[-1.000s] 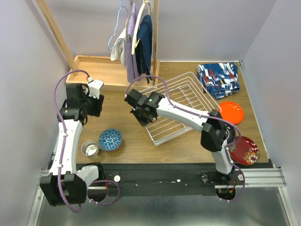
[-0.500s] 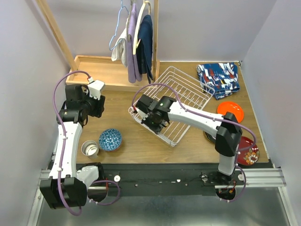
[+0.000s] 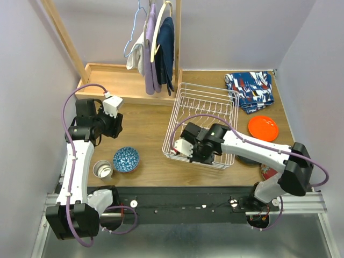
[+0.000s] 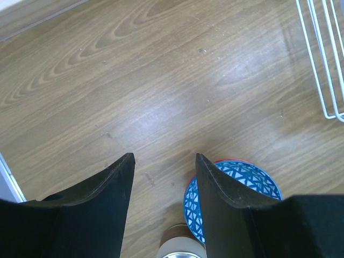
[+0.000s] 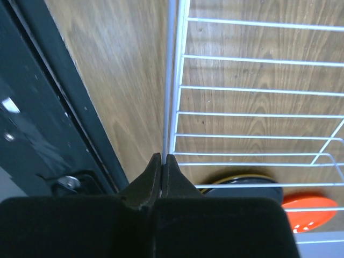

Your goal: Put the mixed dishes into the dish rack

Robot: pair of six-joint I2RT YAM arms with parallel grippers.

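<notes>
The dish rack (image 3: 203, 115), a white wire basket, lies at the table's middle. My right gripper (image 3: 185, 153) is shut on the near rim wire; in the right wrist view its fingers pinch that wire (image 5: 162, 157) of the rack (image 5: 258, 86). My left gripper (image 3: 114, 128) is open and empty above bare wood, left of the rack. In the left wrist view (image 4: 164, 158) the blue-patterned bowl (image 4: 244, 174) and the tan cup (image 4: 180, 244) sit just below it. The bowl (image 3: 126, 159) and cup (image 3: 102, 170) stand at the near left. The orange plate (image 3: 263, 128) lies right of the rack.
A black plate (image 3: 248, 159) and a dark red plate (image 3: 269, 173) lie partly hidden under my right arm. The patterned cloth (image 3: 249, 90) is at the back right. A wooden tray (image 3: 110, 80) and a rail of hanging clothes (image 3: 156, 48) stand at the back.
My right gripper has swung the rack round and drawn it toward the near edge, now squared with the table. My left gripper has shifted slightly to the right.
</notes>
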